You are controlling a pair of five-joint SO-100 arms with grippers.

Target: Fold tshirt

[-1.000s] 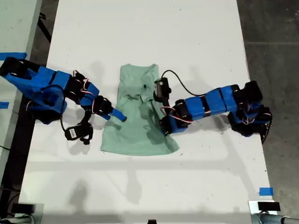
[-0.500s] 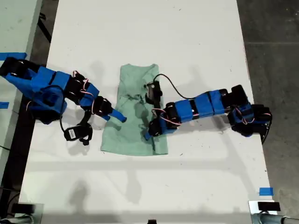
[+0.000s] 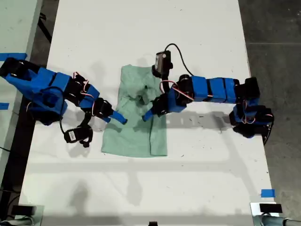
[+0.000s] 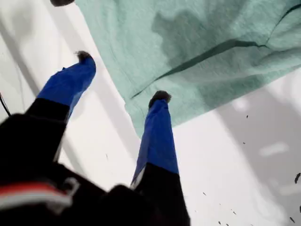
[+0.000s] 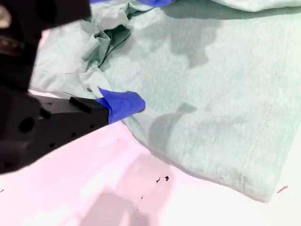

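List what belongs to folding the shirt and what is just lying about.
For the job:
tshirt
my first gripper
my second gripper
white table

Lying about:
blue tape piece, exterior view's lower right
blue tape strip, exterior view's left edge

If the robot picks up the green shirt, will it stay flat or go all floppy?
Probably floppy: the shirt is scrunched into wrinkles near its middle, so it would likely droop from wherever it is held. It looks thin and light, since its folded-over side lies flat. If pushed, it would probably bunch up rather than slide as one piece.
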